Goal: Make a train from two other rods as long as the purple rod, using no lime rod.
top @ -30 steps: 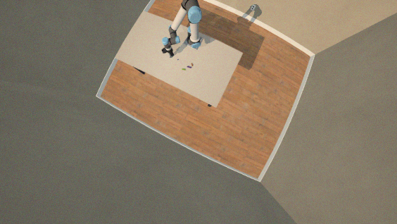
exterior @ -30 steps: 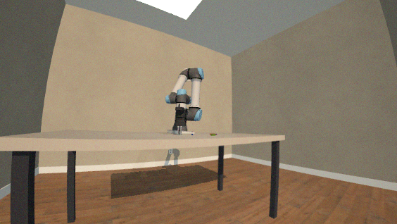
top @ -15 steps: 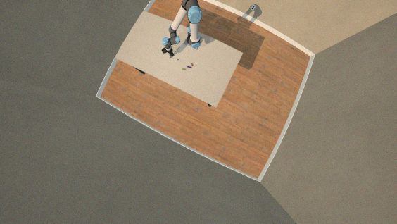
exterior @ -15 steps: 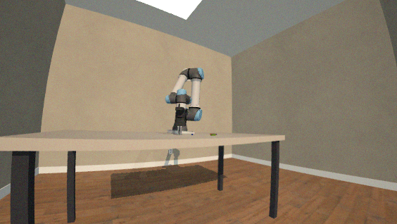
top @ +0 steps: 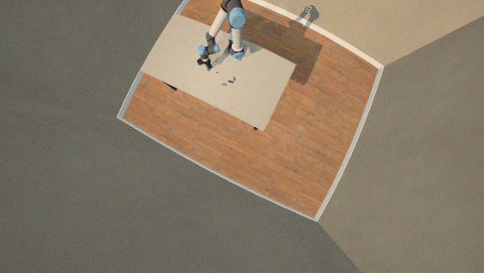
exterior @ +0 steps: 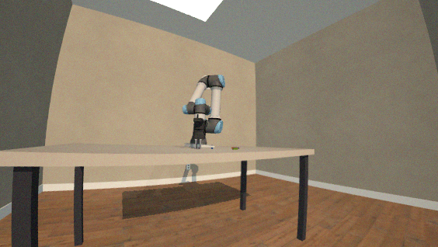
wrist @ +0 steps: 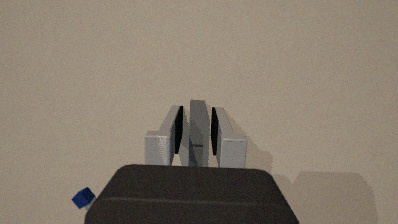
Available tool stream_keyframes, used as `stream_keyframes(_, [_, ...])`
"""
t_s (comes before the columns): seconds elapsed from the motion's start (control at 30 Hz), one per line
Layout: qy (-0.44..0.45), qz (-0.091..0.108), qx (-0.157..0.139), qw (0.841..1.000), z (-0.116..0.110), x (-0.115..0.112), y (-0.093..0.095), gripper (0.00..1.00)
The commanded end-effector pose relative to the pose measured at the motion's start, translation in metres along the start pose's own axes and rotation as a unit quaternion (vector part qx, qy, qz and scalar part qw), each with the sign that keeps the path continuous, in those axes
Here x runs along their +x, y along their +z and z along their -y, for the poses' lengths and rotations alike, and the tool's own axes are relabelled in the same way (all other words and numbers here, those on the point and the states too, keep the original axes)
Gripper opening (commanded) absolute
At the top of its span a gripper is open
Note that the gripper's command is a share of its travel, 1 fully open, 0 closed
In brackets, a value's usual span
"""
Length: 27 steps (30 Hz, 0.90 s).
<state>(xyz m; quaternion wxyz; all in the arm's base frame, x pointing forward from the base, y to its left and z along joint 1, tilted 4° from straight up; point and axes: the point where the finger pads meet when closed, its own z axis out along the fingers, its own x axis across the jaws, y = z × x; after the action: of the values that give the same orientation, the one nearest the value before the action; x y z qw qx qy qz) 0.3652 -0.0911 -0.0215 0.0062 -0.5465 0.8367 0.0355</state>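
Tool body: the dark housing fills the bottom edge of the wrist view; the tool (wrist: pixel 197 117) points straight down at the counter (wrist: pixel 200 50)
Blue rod: small piece (wrist: pixel 83 198) just beside the housing at lower left, apart from the fingers; nothing is touching it
Tool state: fingers parted, with a dark gap on each inner face; gripping nothing
Grey rod: rod (wrist: pixel 198 130) sits midway between the two fingers, running along their length and touching neither as far as can be seen; it looks laid flat on the counter
Why so: my reading is a release. With the fingers backed off evenly on both sides, the rod should not be dragged or turned when the tool lifts
Height: in the exterior view the fingertips reach right down to the counter surface, which suits a set-down and not a drop
Train partner: a second grey rod shows end to end with the grey rod in the wrist view, a thin seam between them, so the train looks complete; the two grey rods make up the purple length
Far group: in the top view the lime rod (top: pixel 223 84), purple rod (top: pixel 230 81) and magenta rod (top: pixel 233 78) lie close together, well apart from the tool (top: pixel 208 65)
Spacing note: that distance keeps the spare rods off the train site
Next call: lift straight up, no sideways drift
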Motion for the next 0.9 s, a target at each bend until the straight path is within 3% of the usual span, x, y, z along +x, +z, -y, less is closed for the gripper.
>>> stream_keyframes(0.0, [0.0,0.0,0.001,1.0,0.0,0.0,0.0,0.54])
stream_keyframes(0.47, [0.0,0.0,0.001,1.0,0.0,0.0,-0.004,0.54])
stream_keyframes(0.87, [0.0,0.0,0.001,1.0,0.0,0.0,-0.051,0.54])
